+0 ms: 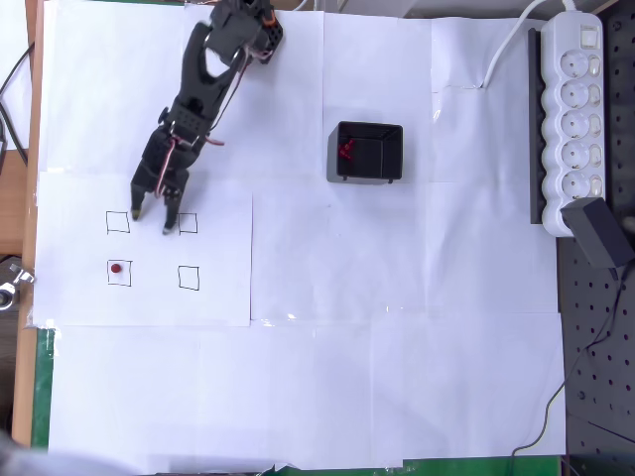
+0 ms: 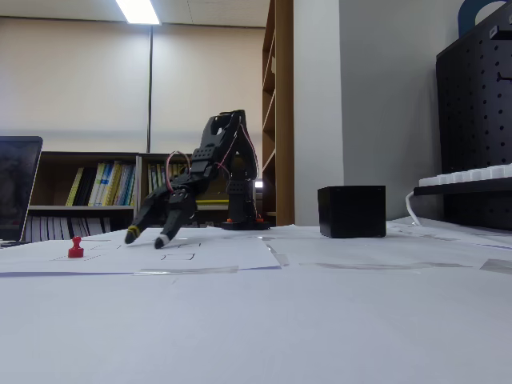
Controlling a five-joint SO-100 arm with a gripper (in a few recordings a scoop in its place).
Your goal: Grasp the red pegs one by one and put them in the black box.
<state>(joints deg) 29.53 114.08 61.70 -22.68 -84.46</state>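
Empty, parted pincer between upper drawn squares; one red peg below-left; black box well apart.

The overhead view looks straight down on the whole tabletop from high up. The fixed view sits low, right at the tabletop's edge, looking across it toward a far wall. Both show the arm, the box and one peg.

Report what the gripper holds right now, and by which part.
Nothing. The gripper is open and empty above the paper; one red peg stands apart from it.
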